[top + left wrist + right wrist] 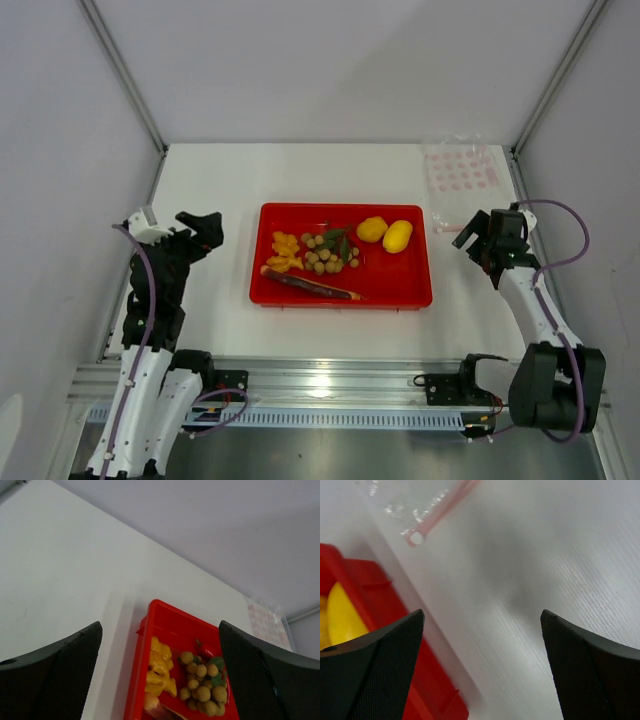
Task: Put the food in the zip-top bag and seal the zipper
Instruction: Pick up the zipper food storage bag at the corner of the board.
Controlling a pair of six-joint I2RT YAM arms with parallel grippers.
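Note:
The food lies in a red tray [395, 282] at mid-table: two yellow fruits [385, 233], a bunch of tan round fruits [328, 252] with green leaves, orange chunks [285, 250] and a dark red-brown stick [310, 285]. The clear zip-top bag [458, 170] with pink dots lies flat at the far right; its pinkish zipper [447, 227] is the edge nearest me. My left gripper [205, 232] is open and empty, left of the tray. My right gripper [472, 232] is open and empty, right of the tray and beside the zipper [440, 510].
The left wrist view shows the tray's left rim [137, 675], the orange chunks [160, 667], the tan fruits [202, 685] and the bag [267, 622] far off. The right wrist view shows the tray's corner [370, 590] and one yellow fruit [340, 615]. Walls enclose the table on three sides.

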